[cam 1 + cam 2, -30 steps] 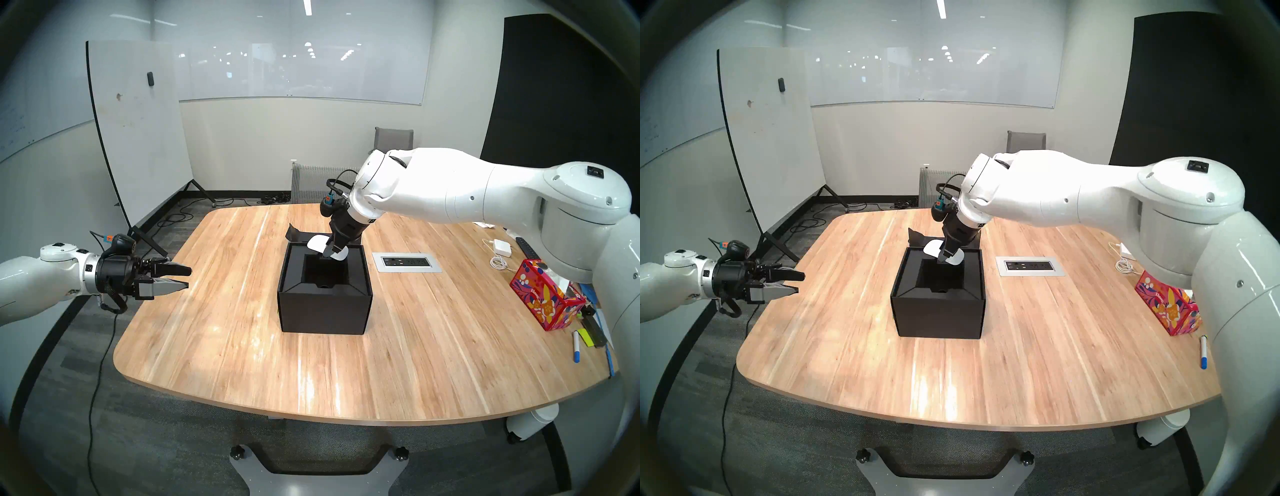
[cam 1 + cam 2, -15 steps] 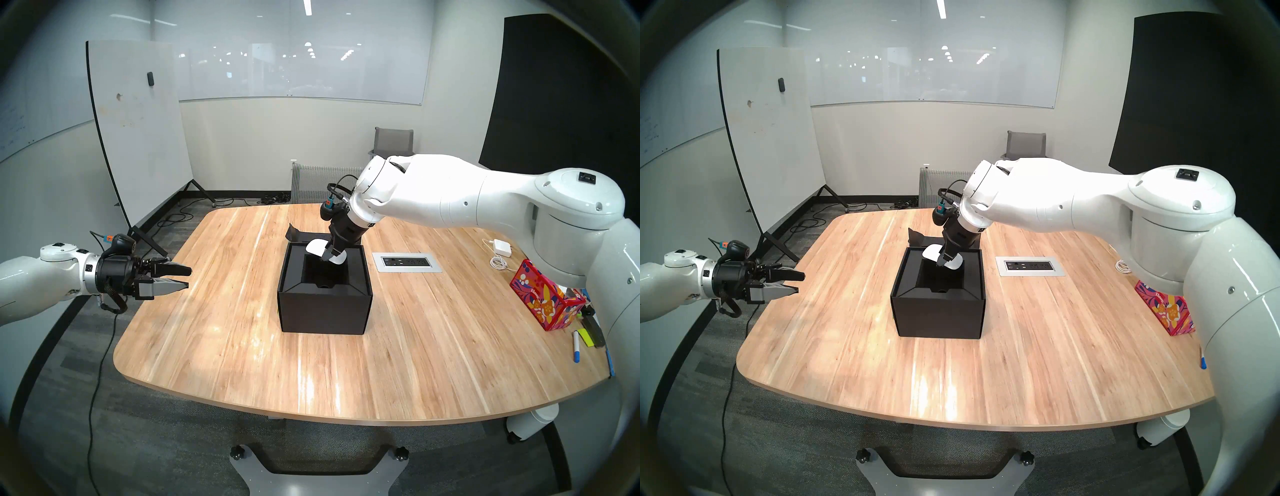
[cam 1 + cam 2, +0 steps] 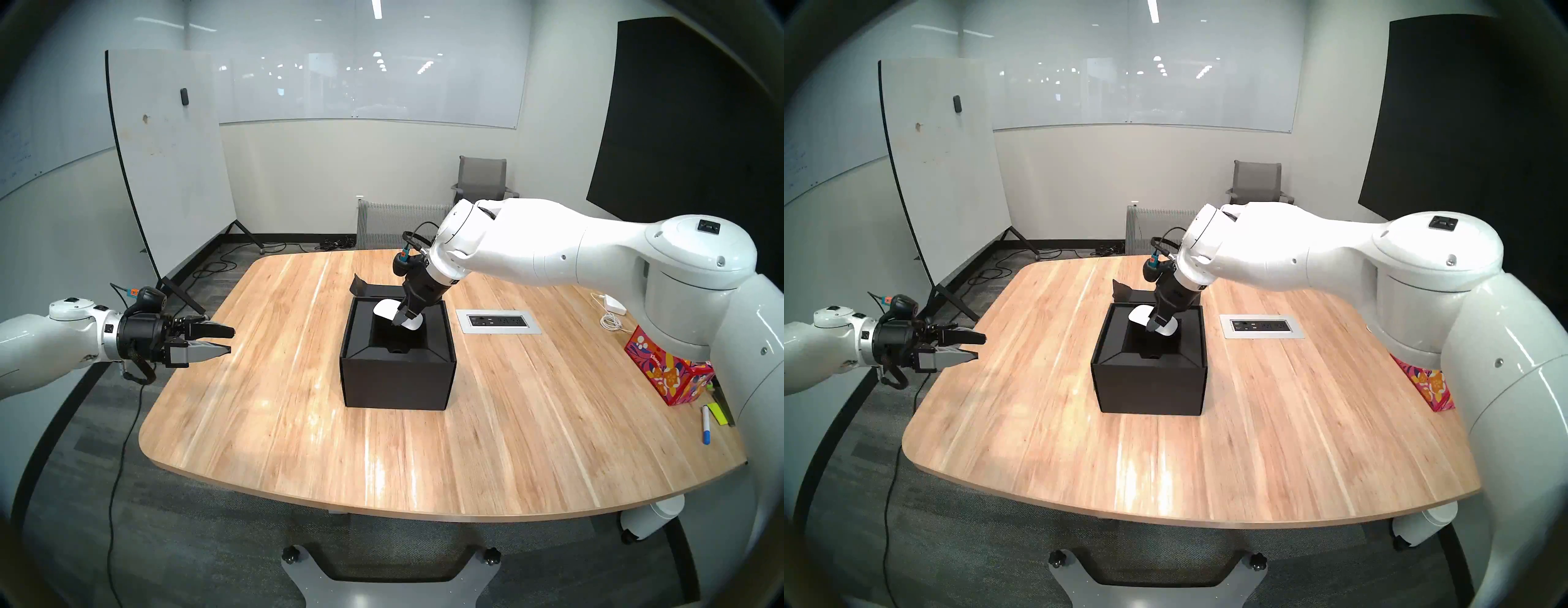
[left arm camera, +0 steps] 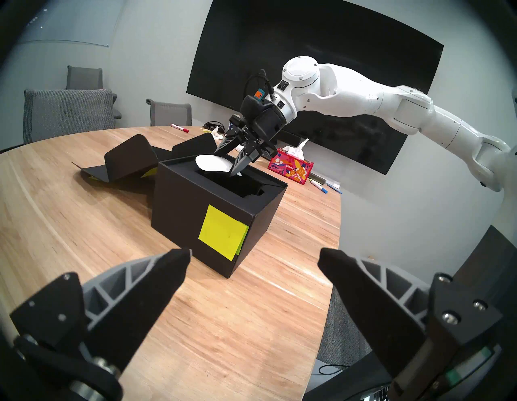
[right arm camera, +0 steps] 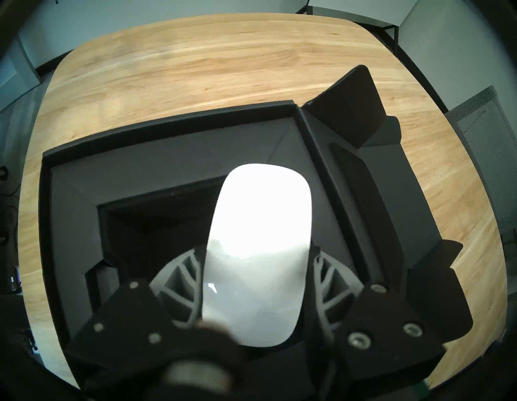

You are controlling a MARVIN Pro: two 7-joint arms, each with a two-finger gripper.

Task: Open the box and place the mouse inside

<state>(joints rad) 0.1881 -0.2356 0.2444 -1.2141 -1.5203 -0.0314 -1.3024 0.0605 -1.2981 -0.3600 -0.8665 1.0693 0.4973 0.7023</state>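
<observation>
**White mouse held over the open black box at the middle of the desk**

One black box [image 3: 398, 373] stands near the middle of a wooden desk [image 3: 466, 446], its flap lid [image 4: 123, 165] folded back flat onto the desk toward the far edge. Two overlapping yellow-green sticky notes [image 4: 222, 236] sit on the box's side that faces the desk's left edge. Inside the rim is a black insert with one square recess [image 3: 396, 335], open to the top.

One white mouse [image 3: 388, 313] hangs above the far part of that recess, level with the box's rim and tilted. The right gripper [image 3: 403, 319] pinches it from both long sides, its jaws closed on the rear half of the mouse, reaching steeply down from the desk's right side. The mouse's front end juts out past the fingertips, over the recess.

The left gripper [image 3: 227, 339] hovers level just off the desk's left edge, well apart from the box, its jaws spread wide and holding nothing.

Along the right edge lie one red floral tissue box [image 3: 666, 369], one white adapter [image 3: 615, 305] with a coiled cable, and one blue-capped marker [image 3: 706, 424]. One power outlet panel [image 3: 498, 321] is set into the desk right of the box. The near half of the desk is bare wood, and so is the strip between the box and the left edge.
</observation>
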